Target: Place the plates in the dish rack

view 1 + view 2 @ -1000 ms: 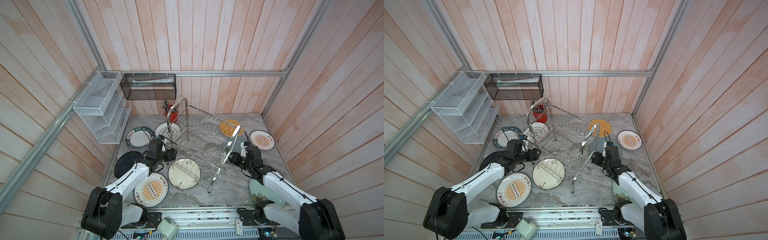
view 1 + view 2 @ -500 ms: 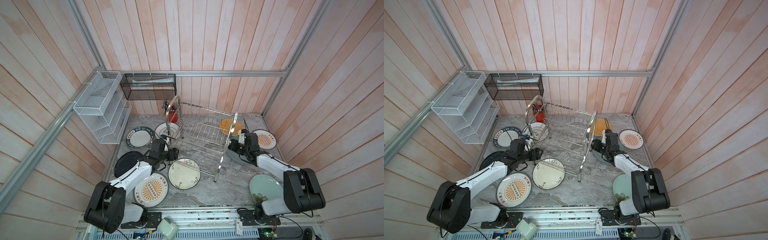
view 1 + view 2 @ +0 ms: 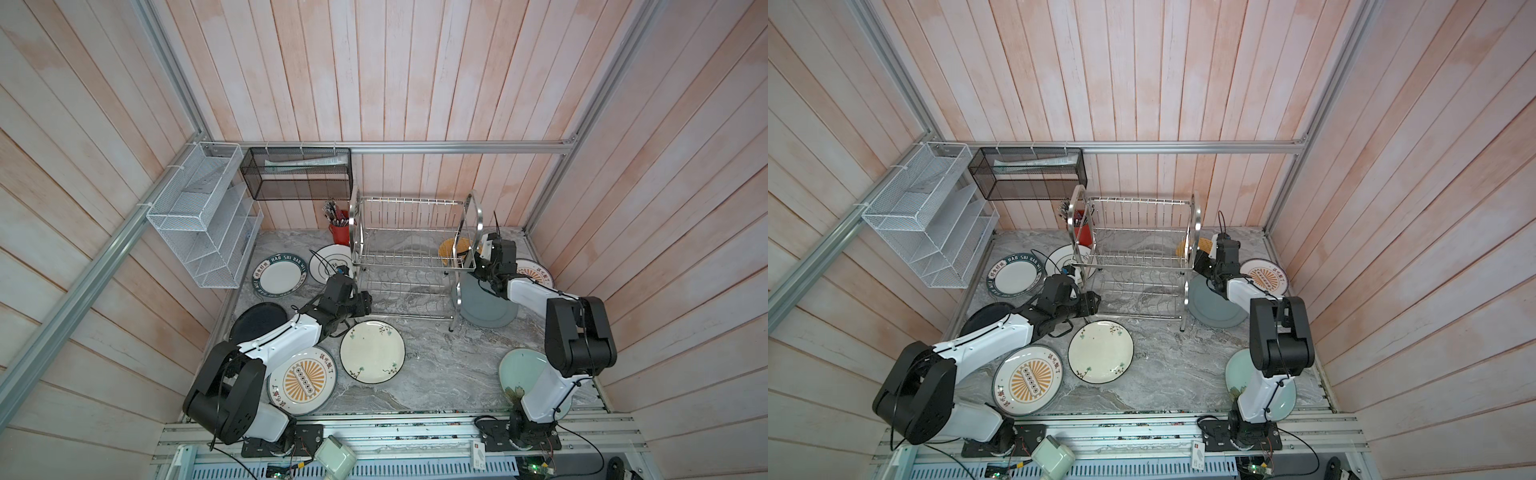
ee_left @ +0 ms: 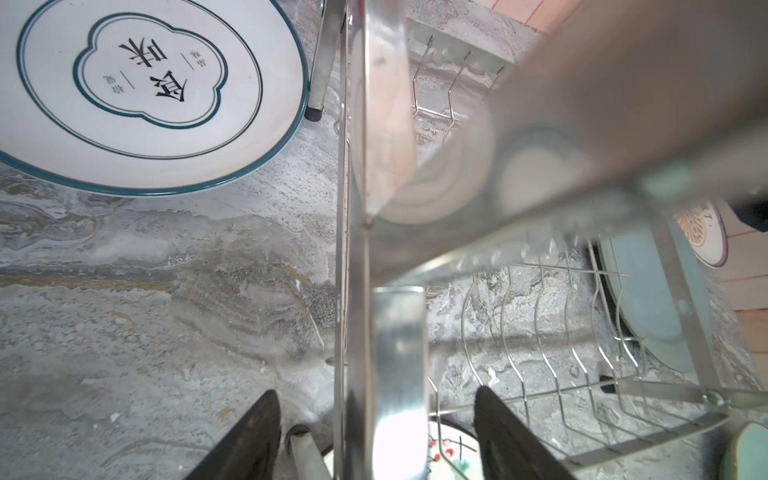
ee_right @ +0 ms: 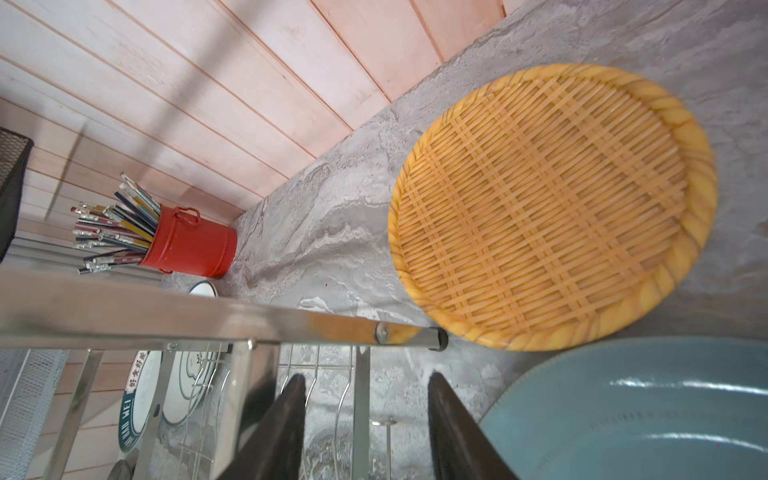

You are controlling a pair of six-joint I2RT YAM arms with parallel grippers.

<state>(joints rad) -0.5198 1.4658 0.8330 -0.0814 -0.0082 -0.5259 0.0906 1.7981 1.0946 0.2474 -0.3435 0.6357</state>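
Top views: dish rack [image 3: 409,249] upright near the worktop's back edge, no plate in it; plates [image 3: 302,380] flat on the worktop around it; grey-blue plate [image 3: 488,309] just beside the rack's end nearer the right edge.
Left wrist: left gripper [image 4: 376,392] wide, astride the end frame [image 4: 399,353], not clamped.
Right wrist: right gripper [image 5: 365,377] part open, beside the rack's end frame, not clamped.
Risk: an arm pulling away sideways could catch a bar, dragging or tipping the rack onto the grey-blue plate.
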